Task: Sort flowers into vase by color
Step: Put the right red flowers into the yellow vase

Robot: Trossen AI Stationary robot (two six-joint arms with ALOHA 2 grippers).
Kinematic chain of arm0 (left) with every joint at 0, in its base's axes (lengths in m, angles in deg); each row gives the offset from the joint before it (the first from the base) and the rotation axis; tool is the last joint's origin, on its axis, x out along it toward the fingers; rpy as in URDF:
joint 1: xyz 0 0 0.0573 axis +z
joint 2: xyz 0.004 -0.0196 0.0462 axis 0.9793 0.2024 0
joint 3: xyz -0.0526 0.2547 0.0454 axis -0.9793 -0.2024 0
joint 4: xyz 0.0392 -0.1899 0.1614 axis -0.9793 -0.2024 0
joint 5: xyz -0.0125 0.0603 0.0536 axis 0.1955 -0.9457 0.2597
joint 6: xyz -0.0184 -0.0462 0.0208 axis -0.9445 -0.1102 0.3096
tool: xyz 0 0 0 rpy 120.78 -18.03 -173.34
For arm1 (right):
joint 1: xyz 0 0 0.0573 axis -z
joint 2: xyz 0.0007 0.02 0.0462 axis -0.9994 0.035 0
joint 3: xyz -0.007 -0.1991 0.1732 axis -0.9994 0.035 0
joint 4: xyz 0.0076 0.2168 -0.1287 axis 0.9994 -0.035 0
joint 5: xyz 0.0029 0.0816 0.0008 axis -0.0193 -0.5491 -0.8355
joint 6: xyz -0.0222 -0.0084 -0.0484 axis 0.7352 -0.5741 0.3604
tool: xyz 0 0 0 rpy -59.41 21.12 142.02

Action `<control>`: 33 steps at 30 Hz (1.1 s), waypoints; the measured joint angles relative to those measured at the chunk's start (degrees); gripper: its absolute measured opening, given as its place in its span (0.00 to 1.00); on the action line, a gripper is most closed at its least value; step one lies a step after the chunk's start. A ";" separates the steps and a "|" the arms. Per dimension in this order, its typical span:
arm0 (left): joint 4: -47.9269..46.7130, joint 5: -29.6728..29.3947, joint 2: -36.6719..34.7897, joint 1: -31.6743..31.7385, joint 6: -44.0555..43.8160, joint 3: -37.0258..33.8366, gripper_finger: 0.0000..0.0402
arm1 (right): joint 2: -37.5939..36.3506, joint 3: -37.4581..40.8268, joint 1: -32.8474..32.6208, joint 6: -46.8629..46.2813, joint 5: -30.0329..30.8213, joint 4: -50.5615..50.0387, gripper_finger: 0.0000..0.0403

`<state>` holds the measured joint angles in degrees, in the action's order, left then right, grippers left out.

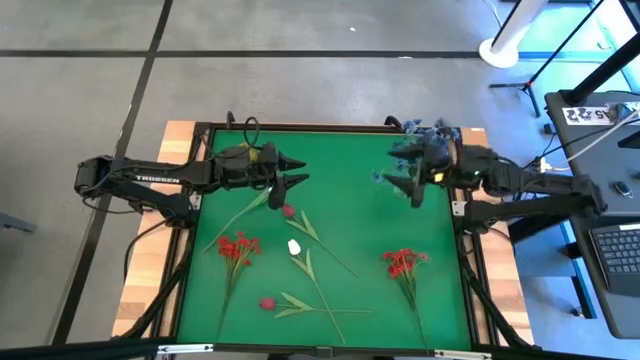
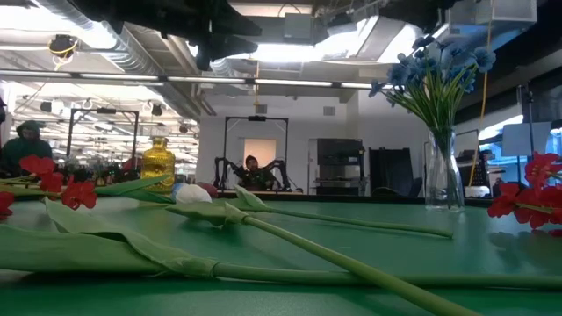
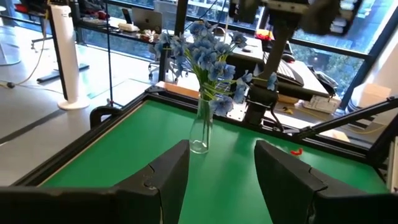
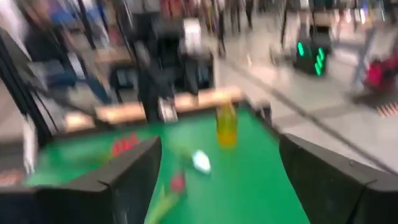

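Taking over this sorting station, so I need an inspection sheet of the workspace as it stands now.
Surface: green mat in a black frame.
Job's things: blue flowers in a clear glass vase; yellow vase empty; two red cluster stems, two white tulip buds and two dark red-pink buds lying loose.
Clutter: nothing seen.
Grippers: left gripper and right gripper open, empty, above the mat.
Cables: along both arms.
Surroundings: laptop on a side table.

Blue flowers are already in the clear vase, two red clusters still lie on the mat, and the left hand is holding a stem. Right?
Not quite. The left hand is open and holds nothing, as the left wrist view shows. The rest stands: the blue flowers are in the clear vase, and two red clusters lie on the mat.
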<state>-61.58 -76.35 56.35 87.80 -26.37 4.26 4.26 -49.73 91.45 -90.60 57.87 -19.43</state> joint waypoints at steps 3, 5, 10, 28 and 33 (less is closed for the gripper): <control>-0.46 0.00 0.00 0.00 -1.68 0.00 0.44 | 2.11 -4.15 -6.15 -4.20 6.82 -12.36 0.80; -0.52 0.00 0.00 0.10 -2.57 0.00 0.44 | 3.72 -6.88 -9.57 -9.01 8.63 -20.09 0.80; -0.52 0.00 0.00 0.15 -2.87 0.00 0.44 | 8.54 -12.99 -17.66 -21.38 8.77 -35.14 0.80; -0.23 0.00 0.00 0.15 -2.60 0.00 0.44 | 31.98 -22.52 -36.70 -50.41 -4.76 -53.39 0.80; -0.23 0.00 0.00 0.15 -3.26 0.00 0.44 | 35.13 -19.56 -39.47 -65.88 -8.52 -53.21 0.80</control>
<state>-61.81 -76.34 56.35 87.95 -29.63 4.26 39.39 -69.29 51.98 -156.48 49.35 -72.64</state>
